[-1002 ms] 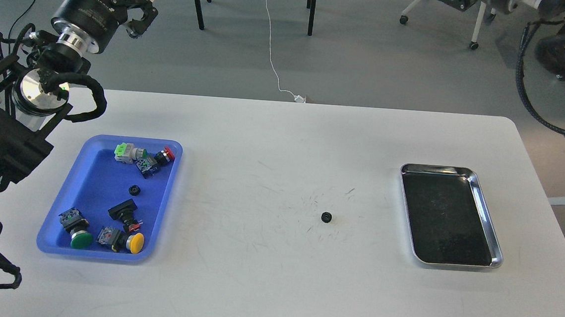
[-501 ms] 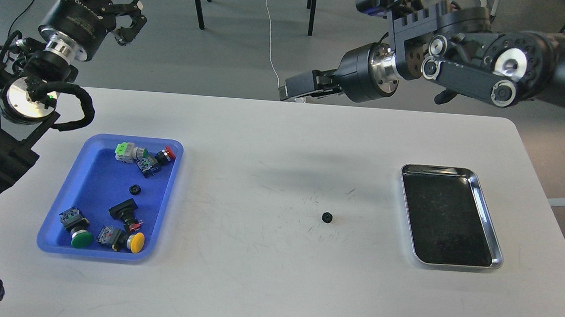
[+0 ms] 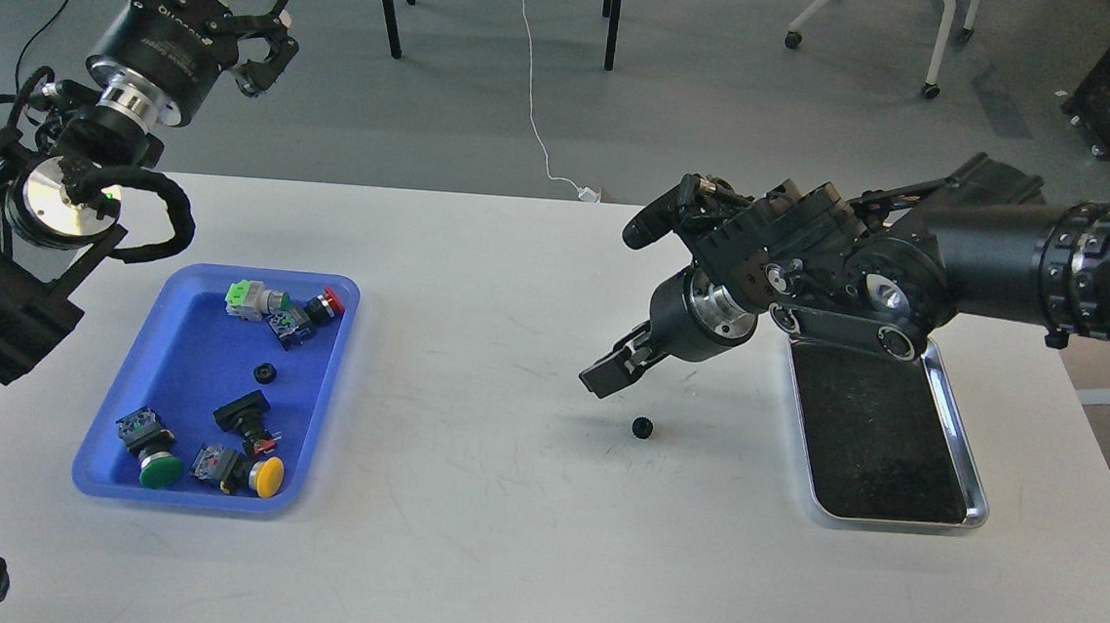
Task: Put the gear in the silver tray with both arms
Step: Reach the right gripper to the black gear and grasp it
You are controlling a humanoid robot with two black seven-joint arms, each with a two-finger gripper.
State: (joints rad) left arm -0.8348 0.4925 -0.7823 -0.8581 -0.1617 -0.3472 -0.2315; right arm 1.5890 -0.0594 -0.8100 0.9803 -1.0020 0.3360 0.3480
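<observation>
A small black gear (image 3: 643, 428) lies on the white table near its middle. The silver tray (image 3: 959, 430) lies at the right with a dark, empty bottom. My right arm reaches in from the right over the tray's far end. Its gripper (image 3: 610, 366) hangs just above and left of the gear, fingers slightly apart, holding nothing. My left gripper (image 3: 276, 38) is raised at the far left beyond the table, open and empty.
A blue plastic tray (image 3: 183, 325) at the left holds several push-button switches and a second small black gear (image 3: 264, 372). Chair legs and a white cable are on the floor beyond the table's far edge.
My right arm has swung in from the upper right and come down, bringing its gripper close above the gear. The left arm has barely shifted. The gear has not moved.
</observation>
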